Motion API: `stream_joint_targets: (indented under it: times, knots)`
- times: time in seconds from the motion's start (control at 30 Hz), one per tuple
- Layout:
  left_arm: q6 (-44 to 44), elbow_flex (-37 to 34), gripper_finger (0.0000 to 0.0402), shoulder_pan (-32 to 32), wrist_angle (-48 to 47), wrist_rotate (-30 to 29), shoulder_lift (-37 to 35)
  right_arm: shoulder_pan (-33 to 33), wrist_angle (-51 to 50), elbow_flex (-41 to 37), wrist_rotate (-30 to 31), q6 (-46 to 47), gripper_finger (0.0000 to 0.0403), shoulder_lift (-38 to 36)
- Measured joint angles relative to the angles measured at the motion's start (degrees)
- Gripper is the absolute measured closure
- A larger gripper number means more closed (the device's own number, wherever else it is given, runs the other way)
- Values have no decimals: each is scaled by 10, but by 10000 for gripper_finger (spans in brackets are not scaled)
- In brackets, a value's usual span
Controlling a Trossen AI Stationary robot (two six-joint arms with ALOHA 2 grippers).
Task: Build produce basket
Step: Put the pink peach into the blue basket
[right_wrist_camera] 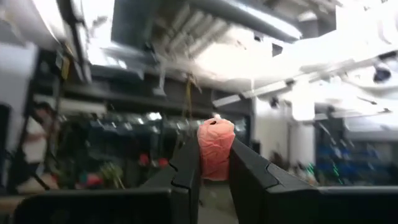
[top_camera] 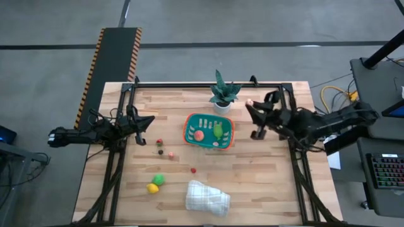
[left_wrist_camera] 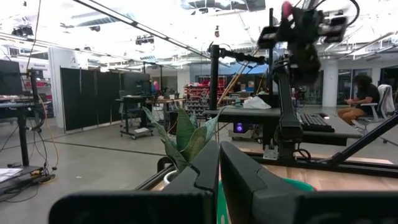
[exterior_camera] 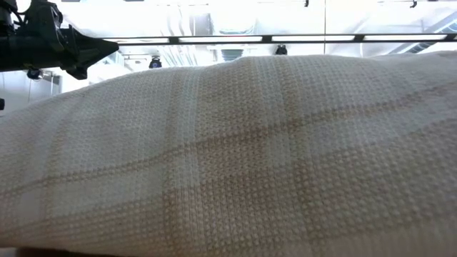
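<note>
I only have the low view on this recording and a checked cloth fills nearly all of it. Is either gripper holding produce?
Observer: Yes. The right gripper is shut on a pink fruit, raised off the table to the right of the basket.
Reviewer: Anything in the basket already?
Observer: Two pieces: an orange-pink one and a green one.
Reviewer: What is left on the table?
Observer: A green piece and a yellow piece near the folded cloth, plus small berries between the left gripper and the basket.
Reviewer: And the left arm?
Observer: It waits at the table's left edge, fingers closed on nothing.
</note>
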Motion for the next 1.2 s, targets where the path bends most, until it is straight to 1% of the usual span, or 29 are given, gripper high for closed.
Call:
stream_joint_targets:
  times: [0.07, 0.13, 0.23, 0.3, 0.47, 0.57, 0.63, 0.7, 0.77, 0.87, 0.93, 0.97, 1.03, 1.1, 1.2]
  knots:
    - [0, 0, 402, 0, 2, 0, 0, -23, -6, -24, -10, 29, 344, 7]
    - [0, 0, 402, 0, 2, 0, 0, -42, 3, -49, -34, 51, 344, 17]
    - [0, 0, 402, 0, 2, 0, 0, -66, 65, -63, -45, 59, 344, 23]
    - [0, 0, 402, 0, 2, 0, 0, -85, 90, -60, -52, 47, 344, 11]
    - [0, 0, 402, 0, 0, 0, 0, -115, 62, -34, -124, 58, 344, -15]
    - [0, 0, 402, 0, 0, 0, 0, -118, 24, -39, -125, 63, 344, -7]
    - [0, 0, 402, 0, 0, 0, 0, -118, 19, -52, -124, 66, 344, 9]
    - [2, 0, 402, 0, 0, 0, 0, -118, 48, -63, -124, 73, 344, 37]
    - [2, 0, 402, 0, 1, 0, 0, -120, 115, -71, -108, 67, 344, 69]
    - [3, 0, 402, 0, 1, 0, 0, -125, 219, -69, -98, 20, 350, 105]
    - [2, 0, 402, 0, 1, 0, 0, -126, 235, -55, -98, -6, 355, 114]
    - [2, 0, 402, 0, 0, 0, 0, -129, 228, -47, -101, -11, 358, 114]
    - [2, 0, 402, 0, 0, 0, 0, -137, 185, -28, -132, -7, 361, 110]
    - [2, 0, 402, 0, 0, 0, 0, -146, 105, -11, -159, 16, 362, 105]
    - [2, 0, 402, 0, 0, 0, 0, -159, -31, 11, -169, 48, 363, 105]
